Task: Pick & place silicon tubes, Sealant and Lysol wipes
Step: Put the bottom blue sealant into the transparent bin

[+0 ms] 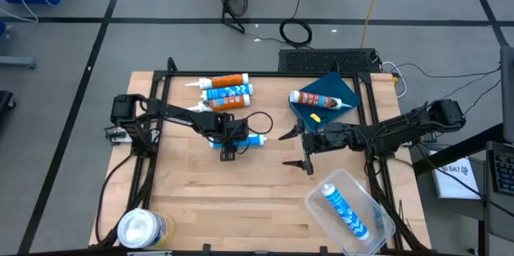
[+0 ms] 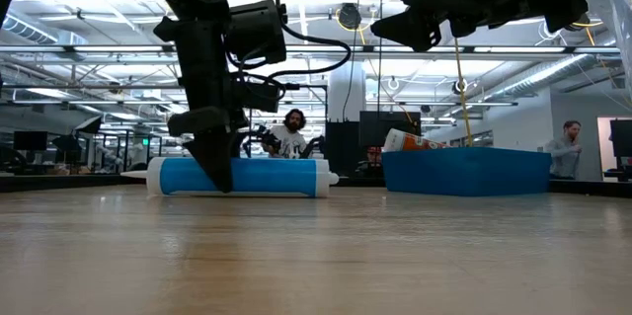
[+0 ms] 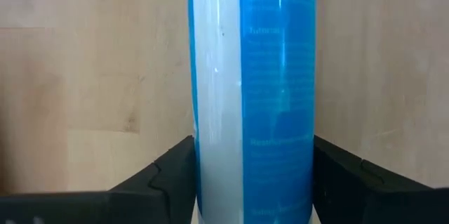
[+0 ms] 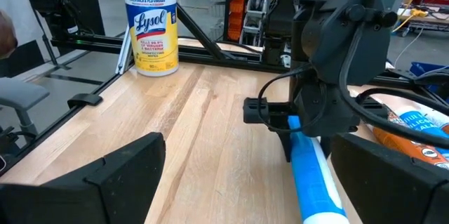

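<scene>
While my left claw clamps the blue tube lying on the table beneath it, my right claw hovers open nearby. Lysol wipes stand upright well beyond it.

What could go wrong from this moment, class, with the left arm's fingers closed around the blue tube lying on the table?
1. The left gripper clamps the blue tube near its middle, but it may tilt or slip when lifted.
2. The dark cable loops just above the tube and could snag.
3. The right gripper waits open close by; swinging the tube toward the clear tub could cause a collision.
</scene>
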`<act>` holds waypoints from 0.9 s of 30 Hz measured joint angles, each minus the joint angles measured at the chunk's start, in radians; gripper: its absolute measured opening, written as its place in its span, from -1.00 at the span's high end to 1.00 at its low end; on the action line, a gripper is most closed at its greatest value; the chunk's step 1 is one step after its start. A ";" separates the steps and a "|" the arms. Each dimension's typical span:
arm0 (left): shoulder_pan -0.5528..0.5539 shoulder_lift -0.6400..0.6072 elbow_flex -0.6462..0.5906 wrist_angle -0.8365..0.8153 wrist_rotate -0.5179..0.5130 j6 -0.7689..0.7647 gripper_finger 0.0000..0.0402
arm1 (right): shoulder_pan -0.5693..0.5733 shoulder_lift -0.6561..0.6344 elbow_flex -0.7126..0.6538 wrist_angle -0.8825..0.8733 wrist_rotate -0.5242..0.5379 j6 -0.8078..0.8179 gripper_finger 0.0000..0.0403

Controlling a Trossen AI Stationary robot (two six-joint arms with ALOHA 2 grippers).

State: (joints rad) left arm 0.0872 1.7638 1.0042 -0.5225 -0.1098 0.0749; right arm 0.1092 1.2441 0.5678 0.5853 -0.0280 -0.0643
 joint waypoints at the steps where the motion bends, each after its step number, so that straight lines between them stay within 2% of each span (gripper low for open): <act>1: 0.000 -0.003 0.000 0.000 -0.021 0.001 -0.09 | 0.000 0.000 0.000 0.000 0.000 0.000 -0.87; 7: -0.013 -0.105 -0.002 -0.030 -0.133 0.010 -0.09 | -0.011 0.000 0.000 0.022 0.014 -0.002 -0.87; 12: -0.056 -0.268 -0.002 -0.008 -0.116 0.036 -0.09 | -0.012 0.000 0.000 0.023 0.156 -0.021 -0.87; 18: -0.113 -0.447 -0.002 0.079 -0.049 0.131 -0.09 | -0.012 0.000 0.000 0.011 0.345 -0.031 -0.87; 20: -0.121 -0.483 -0.002 0.117 -0.022 0.161 -0.09 | -0.012 0.000 0.000 0.010 0.369 -0.031 -0.87; 24: -0.115 -0.516 -0.066 0.328 0.076 0.247 -0.09 | -0.012 0.000 0.000 0.010 0.372 -0.028 -0.87; 27: -0.084 -0.517 -0.138 0.486 0.218 0.288 -0.09 | -0.012 0.000 0.000 0.013 0.372 -0.027 -0.87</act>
State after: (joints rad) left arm 0.0034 1.2471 0.8667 -0.0367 0.1079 0.3632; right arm 0.0971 1.2438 0.5678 0.5984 0.3435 -0.0914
